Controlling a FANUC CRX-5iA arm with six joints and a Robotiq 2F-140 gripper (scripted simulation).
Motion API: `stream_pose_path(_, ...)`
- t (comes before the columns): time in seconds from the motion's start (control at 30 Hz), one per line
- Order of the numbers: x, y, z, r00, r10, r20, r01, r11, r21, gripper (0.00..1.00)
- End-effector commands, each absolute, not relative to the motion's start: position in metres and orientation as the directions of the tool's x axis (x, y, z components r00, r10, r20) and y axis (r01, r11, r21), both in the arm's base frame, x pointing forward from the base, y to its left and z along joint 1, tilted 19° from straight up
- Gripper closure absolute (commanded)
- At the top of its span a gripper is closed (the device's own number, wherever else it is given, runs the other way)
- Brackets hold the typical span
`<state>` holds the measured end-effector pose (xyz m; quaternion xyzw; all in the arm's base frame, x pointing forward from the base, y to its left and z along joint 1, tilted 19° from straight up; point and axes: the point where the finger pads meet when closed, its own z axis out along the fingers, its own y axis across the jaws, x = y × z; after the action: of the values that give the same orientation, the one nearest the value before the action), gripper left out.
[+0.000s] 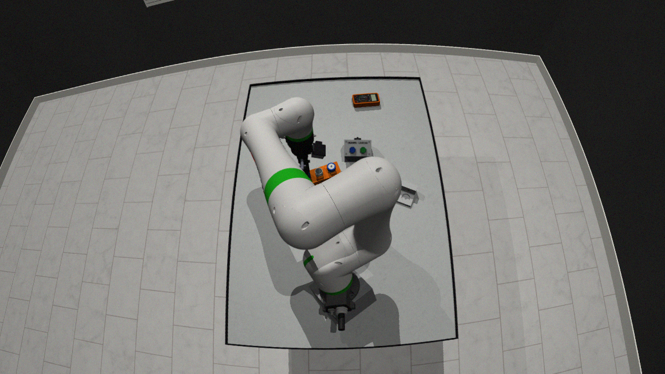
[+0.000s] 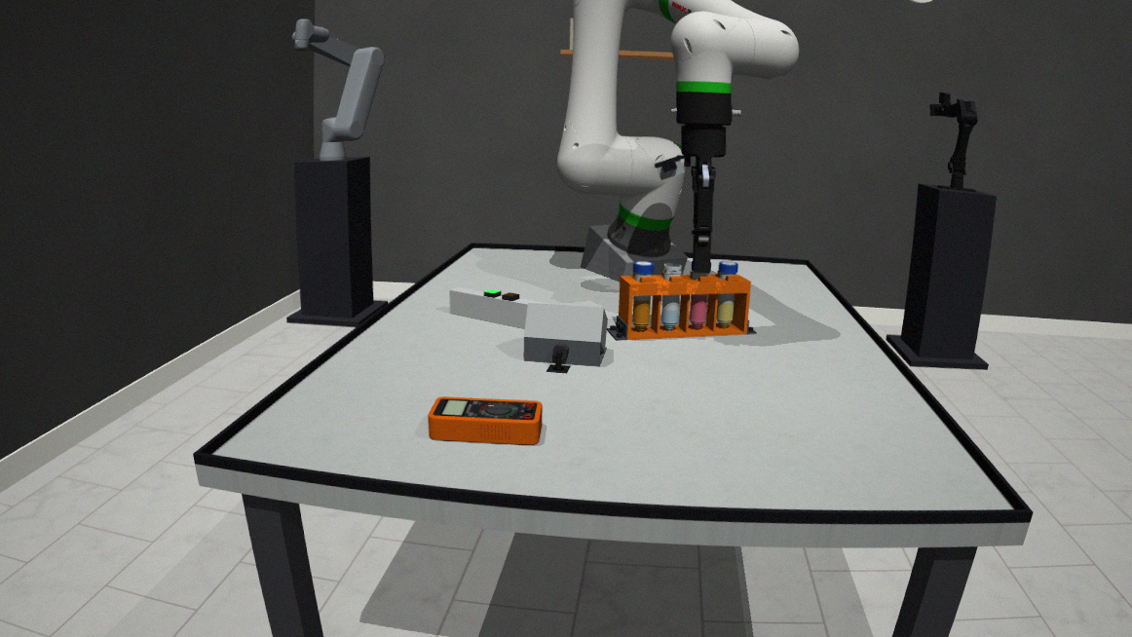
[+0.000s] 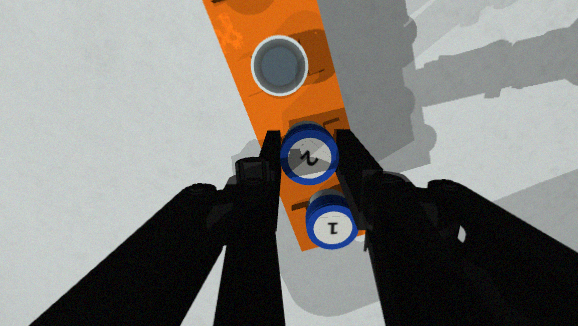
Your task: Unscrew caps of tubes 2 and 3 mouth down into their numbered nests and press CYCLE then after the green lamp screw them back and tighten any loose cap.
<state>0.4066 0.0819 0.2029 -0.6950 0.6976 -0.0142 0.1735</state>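
The orange decapping station (image 3: pixel 295 125) holds the tubes; it also shows in the exterior view (image 2: pixel 685 304). My gripper (image 3: pixel 308 151) points straight down over it and is shut on the blue cap of tube 2 (image 3: pixel 309 154), one finger against each side. The cap sits on top of its tube. The cap of tube 1 (image 3: pixel 331 227) is on its tube just beside it. Tube 3 (image 3: pixel 279 65) stands open with no cap. Tube 4 carries a blue cap (image 2: pixel 644 269). The cap of tube 3 is not visible in any view.
The cap tray (image 2: pixel 487 307) lies on the table with its green lamp (image 2: pixel 491 292) lit. The grey key housing (image 1: pixel 358 149) holds the blue key (image 1: pixel 352 150) and the green key (image 1: pixel 363 150). An orange multimeter (image 2: pixel 484 419) lies further off.
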Motion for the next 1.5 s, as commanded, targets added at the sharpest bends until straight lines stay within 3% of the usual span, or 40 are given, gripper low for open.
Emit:
stream_pose_path(0.0, 0.4068, 0.0820, 0.2038, -0.186, -0.950, -0.249, -0.944, 0.244, -0.224, 0.70)
stream_pose_path(0.23, 0.4069, 0.0820, 0.2037, -0.186, -0.950, -0.249, -0.944, 0.244, -0.224, 0.70)
stream_pose_path(0.27, 0.4069, 0.0821, 0.2034, -0.186, -0.950, -0.249, -0.944, 0.244, -0.224, 0.59)
stream_pose_path(0.7, 0.4068, 0.0821, 0.2037, -0.149, -0.959, -0.240, -0.950, 0.206, -0.234, 0.59)
stream_pose_path(1.03, 0.4068, 0.0820, 0.2037, 0.233, -0.964, -0.130, -0.933, -0.184, -0.309, 0.59)
stream_pose_path(1.47, 0.4068, 0.0821, 0.2037, 0.608, -0.793, 0.014, -0.745, -0.577, -0.335, 0.59)
